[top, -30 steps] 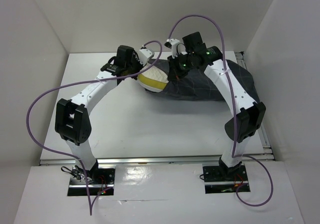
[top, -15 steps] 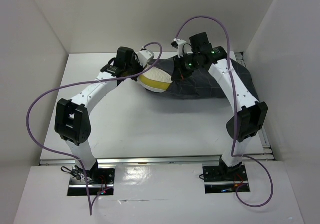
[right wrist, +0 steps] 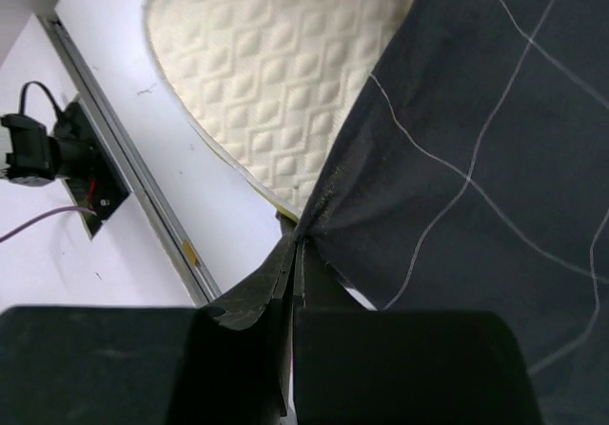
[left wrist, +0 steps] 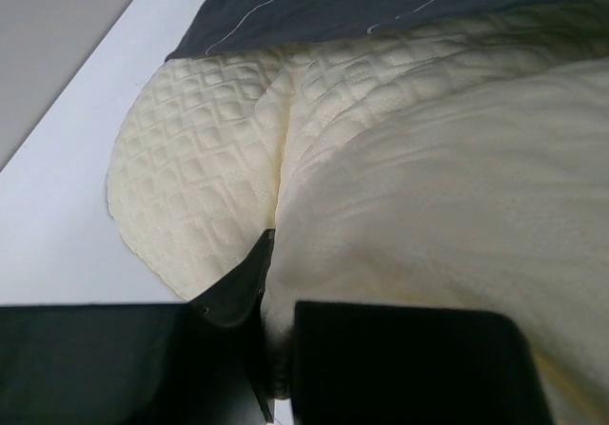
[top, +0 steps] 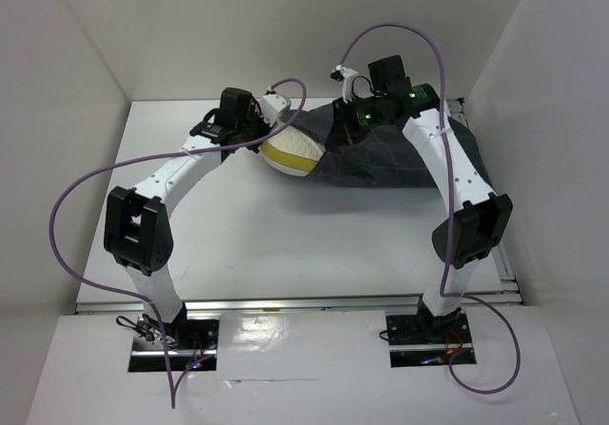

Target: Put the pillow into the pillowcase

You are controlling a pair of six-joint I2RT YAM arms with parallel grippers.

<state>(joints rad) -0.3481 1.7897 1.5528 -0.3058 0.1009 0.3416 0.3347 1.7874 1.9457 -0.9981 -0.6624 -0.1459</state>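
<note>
The pillow [top: 290, 149] is cream, diamond-quilted, with a yellow band; the pillowcase [right wrist: 476, 159] is charcoal with thin pale gridlines.

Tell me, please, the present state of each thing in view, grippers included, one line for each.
pillow: partly inside the pillowcase, one end sticking out of the opening.
pillowcase: lying on the table, its open edge drawn over part of the pillow.
left gripper: shut, pinching a fold of the pillow.
right gripper: shut, pinching the edge of the pillowcase.
</note>
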